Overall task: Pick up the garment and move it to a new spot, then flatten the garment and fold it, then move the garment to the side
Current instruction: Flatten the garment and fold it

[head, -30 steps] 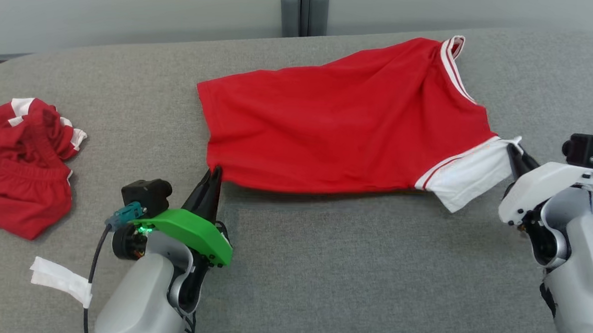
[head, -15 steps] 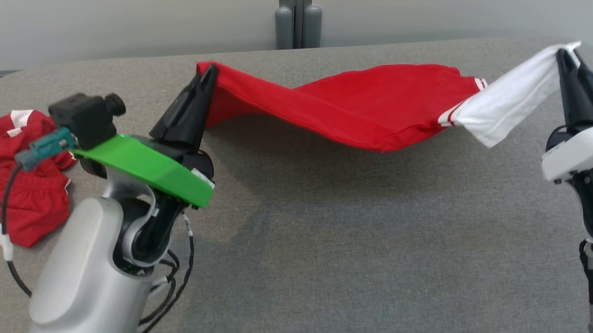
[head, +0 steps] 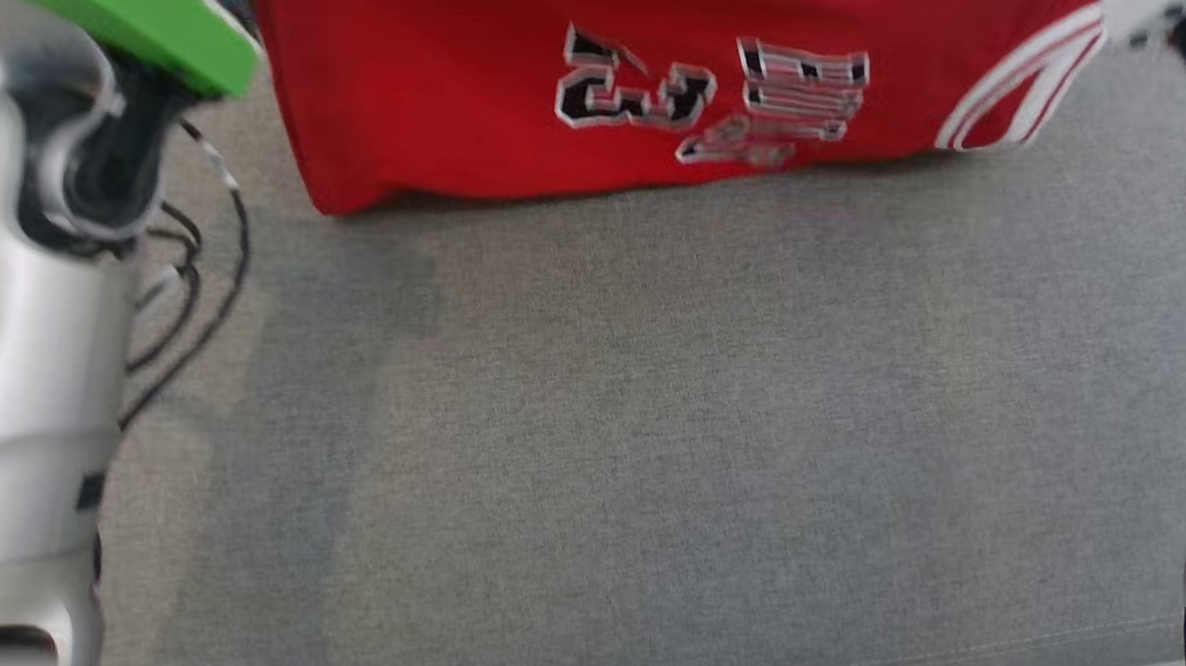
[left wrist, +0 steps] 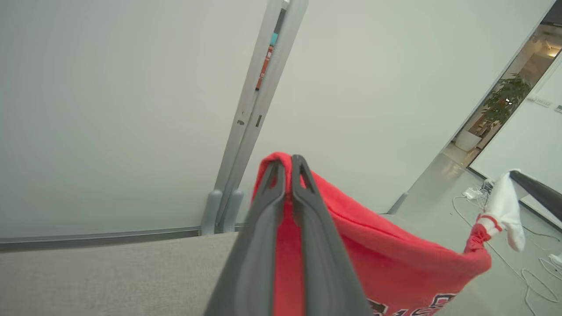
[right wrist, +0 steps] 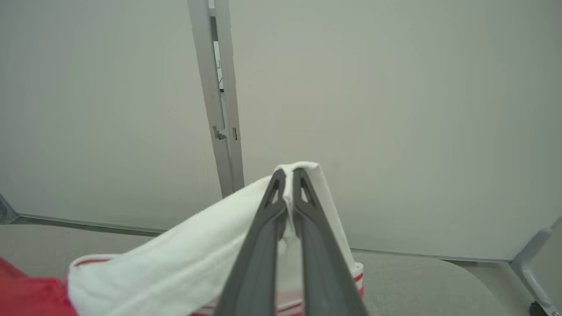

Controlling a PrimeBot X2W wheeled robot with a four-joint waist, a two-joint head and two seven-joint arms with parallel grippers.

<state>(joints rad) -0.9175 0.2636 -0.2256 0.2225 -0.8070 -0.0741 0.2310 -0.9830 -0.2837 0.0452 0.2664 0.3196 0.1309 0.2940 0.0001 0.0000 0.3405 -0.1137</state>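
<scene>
Table: grey woven fabric top. Room: pale wall behind it. One grey vertical post stands against the wall, with two rounded feet at its base. Doorway at far right with one potted plant; loose cables on the floor there.

Garment: one red jersey, hung stretched between the two pincers over the far part of the table. Left pincer is clamped tight on a red corner. Right pincer is clamped tight on the white sleeve.

Head view: the jersey's top is cut off by the frame. Left forearm with green plate sits at the left edge, blurred. Chest lettering is upside down, smeared, unreadable. Can't tell whether the jersey's lower edge touches the table or hangs just above it.

Count: 1 garment, 2 pincers, 1 post, 1 plant.
</scene>
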